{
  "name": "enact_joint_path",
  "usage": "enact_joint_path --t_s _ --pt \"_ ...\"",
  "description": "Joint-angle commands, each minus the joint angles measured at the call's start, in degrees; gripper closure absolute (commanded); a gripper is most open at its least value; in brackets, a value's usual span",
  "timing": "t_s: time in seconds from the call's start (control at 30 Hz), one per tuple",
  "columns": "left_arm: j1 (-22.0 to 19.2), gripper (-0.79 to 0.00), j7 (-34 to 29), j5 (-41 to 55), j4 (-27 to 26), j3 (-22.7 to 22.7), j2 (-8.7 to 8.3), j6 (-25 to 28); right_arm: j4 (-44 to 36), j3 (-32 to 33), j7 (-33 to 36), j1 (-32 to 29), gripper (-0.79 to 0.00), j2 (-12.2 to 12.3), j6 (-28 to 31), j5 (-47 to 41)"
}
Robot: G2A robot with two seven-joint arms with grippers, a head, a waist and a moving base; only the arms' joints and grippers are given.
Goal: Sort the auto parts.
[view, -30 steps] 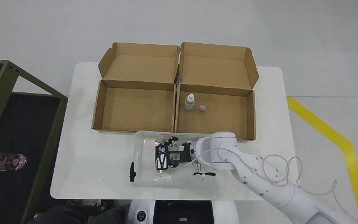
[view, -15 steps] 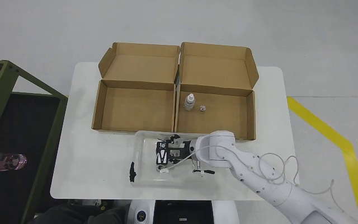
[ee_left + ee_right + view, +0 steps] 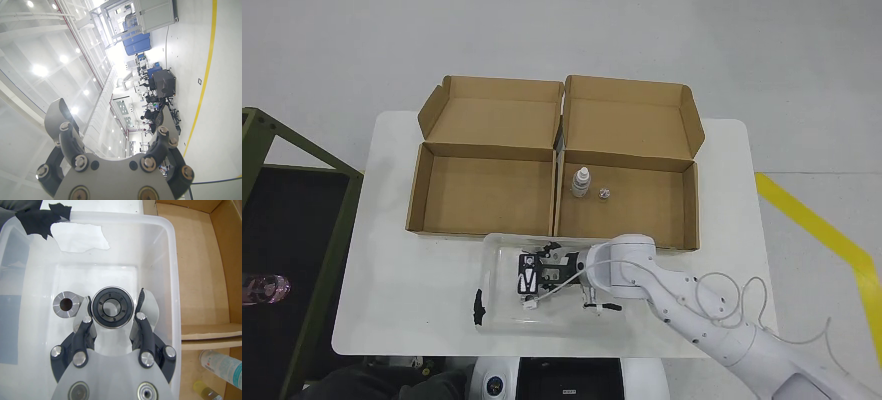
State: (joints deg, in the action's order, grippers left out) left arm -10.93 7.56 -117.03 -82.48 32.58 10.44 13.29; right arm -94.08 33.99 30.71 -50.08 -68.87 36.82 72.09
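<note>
Right gripper [image 3: 114,297] is down inside the clear bin [image 3: 171,256], which sits lower centre in the top view. Its jaws are part open, one on each side of the black ring bearing [image 3: 128,308]. One pad looks to be brushing the bearing's rim and the other stands just off it, so I'd call that straddling rather than gripping: nothing is held yet. The bearing stands on end on the bin floor with its bore facing up at my wrist camera. Just beside it, outside the jaws, is a slotted metal sleeve [image 3: 56,308], also bore-up. That's two parts I can count waiting in the bin.

Left gripper [image 3: 111,107] is aimed off at the hall ceiling, jaws wide apart and nothing between them.

Further back, upper centre of the top view, are the two open cartons side by side. The right-hand carton [image 3: 642,205] has a small bottle [image 3: 582,181] and a tiny item [image 3: 605,192] near its left wall; I can't make out what the tiny one is. I see nothing sorted into the left-hand carton [image 3: 482,195].

My read is early-to-middle. Some sorting may be done, while the bearing needs closing on and lifting out and the sleeve comes after it.
</note>
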Motion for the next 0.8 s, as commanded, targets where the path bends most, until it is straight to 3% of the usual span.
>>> enact_joint_path --t_s 0.0,0.13,0.3,0.57,0.77 --pt "0.0 -0.785 0.0 0.0 0.0 0.0 0.0 0.0 0.29 -0.06 -0.03 0.04 -0.419 -0.16 0.13 -0.06" --pt "0.0 -0.785 0.0 0.0 0.0 0.0 0.0 0.0 0.77 -0.07 -0.3 0.12 -0.428 -0.47 0.72 -0.43" --pt "0.0 -0.785 0.0 0.0 0.0 0.0 0.0 0.0 1.55 -0.17 -0.52 0.36 -0.345 -0.88 1.2 -0.45" --pt "0.0 -0.785 0.0 0.0 0.0 0.0 0.0 0.0 1.46 0.13 -0.8 0.57 0.0 -1.35 2.06 -0.72" --pt "0.0 -0.785 0.0 0.0 0.0 0.0 0.0 0.0 0.09 1.1 -1.91 0.36 0.0 -1.37 3.31 -1.26"
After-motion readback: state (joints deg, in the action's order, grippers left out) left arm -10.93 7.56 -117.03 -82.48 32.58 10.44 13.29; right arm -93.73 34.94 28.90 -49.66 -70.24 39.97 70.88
